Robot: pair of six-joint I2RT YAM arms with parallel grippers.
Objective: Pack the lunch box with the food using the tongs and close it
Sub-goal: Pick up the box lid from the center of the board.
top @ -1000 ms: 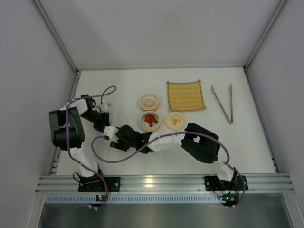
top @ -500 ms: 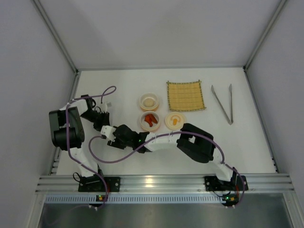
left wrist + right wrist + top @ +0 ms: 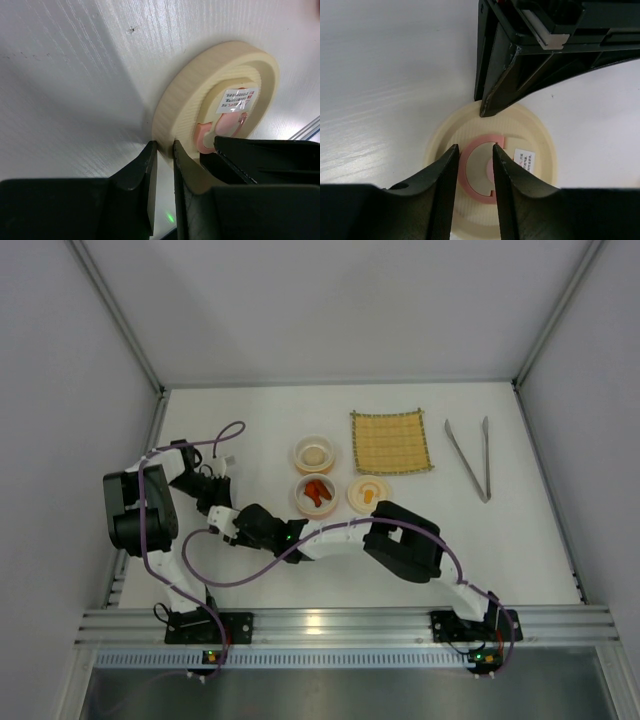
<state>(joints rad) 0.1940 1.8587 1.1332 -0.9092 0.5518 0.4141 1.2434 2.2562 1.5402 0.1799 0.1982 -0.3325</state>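
A round cream lid [image 3: 536, 134] of the lunch box lies flat at the table's left, hidden under both grippers in the top view. My left gripper [image 3: 165, 145] is shut on the lid's rim [image 3: 200, 90]. My right gripper [image 3: 474, 146] hangs over the lid's middle, its jaws narrow but still apart on either side of the pink ring handle [image 3: 483, 198]. The food sits in two small bowls: an off-white ball [image 3: 314, 453] and red-orange chicken pieces [image 3: 317, 490]. The silver tongs [image 3: 470, 457] lie untouched at the far right.
A second cream lid with an orange mark [image 3: 369, 494] lies right of the chicken bowl. A yellow woven mat [image 3: 391, 442] sits behind it. The right arm [image 3: 400, 540] stretches leftward across the near table, and the left arm [image 3: 140, 505] stands by the left wall.
The right gripper has slid a little further left over the lid and its jaws have narrowed about the pink handle. The left gripper has stayed put.
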